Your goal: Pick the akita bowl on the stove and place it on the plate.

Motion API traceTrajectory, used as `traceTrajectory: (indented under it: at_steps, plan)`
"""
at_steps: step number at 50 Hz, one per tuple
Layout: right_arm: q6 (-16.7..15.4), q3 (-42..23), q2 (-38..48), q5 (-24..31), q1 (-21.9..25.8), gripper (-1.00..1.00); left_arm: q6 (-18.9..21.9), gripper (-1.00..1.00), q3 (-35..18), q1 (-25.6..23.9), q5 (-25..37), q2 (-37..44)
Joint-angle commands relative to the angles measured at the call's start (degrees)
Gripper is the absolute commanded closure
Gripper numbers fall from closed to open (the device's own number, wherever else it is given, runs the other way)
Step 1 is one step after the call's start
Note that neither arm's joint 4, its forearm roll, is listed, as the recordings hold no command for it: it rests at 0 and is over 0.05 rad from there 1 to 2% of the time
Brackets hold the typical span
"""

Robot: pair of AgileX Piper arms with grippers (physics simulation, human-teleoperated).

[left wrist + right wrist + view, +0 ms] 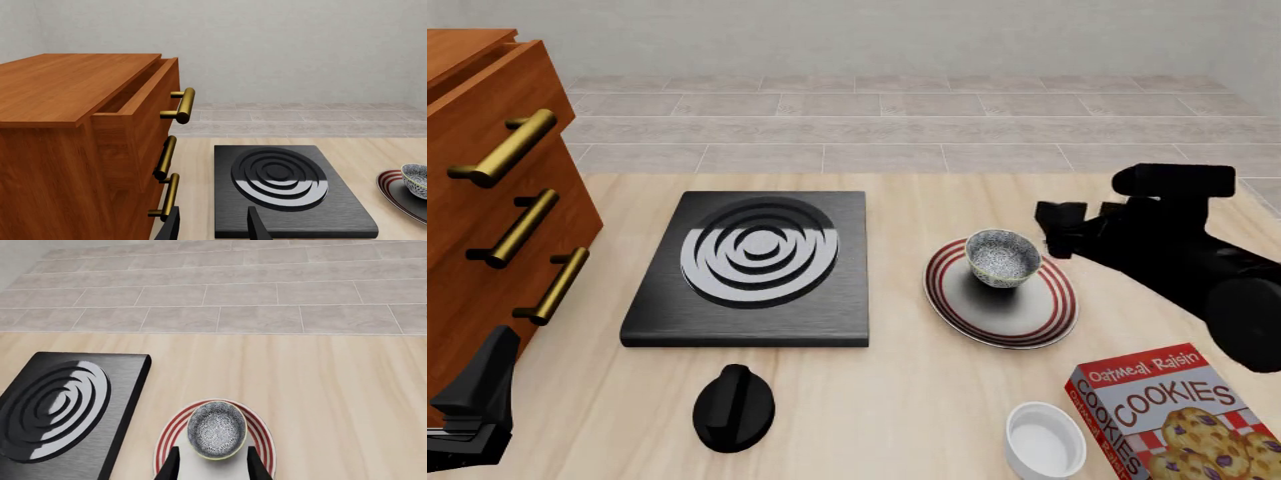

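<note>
front view, akita bowl (1004,257) on plate (1001,310), right hand (213,462) released, cookie box (1168,410) unseen by wrists

1 akita bowl (1004,257), 1 plate (1044,312), 1 stove (751,270), 1 knob (734,407), 1 white cup (1045,441), 1 cookie box (1172,412), 1 wooden cabinet (481,200), 3 brass handles (505,148)

The bowl (1002,257) sits upright on the plate (1030,318), right of centre in the front view: small, deep, grey-and-white speckled with a pale rim. It rests toward the plate's far edge. The plate, white with thin red rings, lies flat on the table. Left of it lies the stove (754,266), a flat black slab with glossy rings, bare.
</note>
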Motion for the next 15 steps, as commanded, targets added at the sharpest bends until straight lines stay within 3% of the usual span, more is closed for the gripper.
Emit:
traceTrajectory:
  at_steps: [1,4,6,10,15]
  plan:
    - [-2.62,3.39,-15.09,7.87,2.13,-1.0,0.0,-1.0,0.0,0.0,0.0,0.0]
    - [-2.93,4.32,-18.52,9.93,2.49,-1.0,0.0,-1.0,0.0,0.0,0.0,0.0]
    - [-4.8,5.84,-23.43,12.18,2.44,-1.0,0.0,-1.0,0.0,0.0,0.0,0.0]
    - [-3.24,9.41,-32.9,15.87,2.94,-1.0,0.0,-1.0,0.0,0.0,0.0,0.0]
    - [-6.05,14.28,-40.24,17.6,5.02,-1.0,0.0,-1.0,0.0,0.0,0.0,0.0]
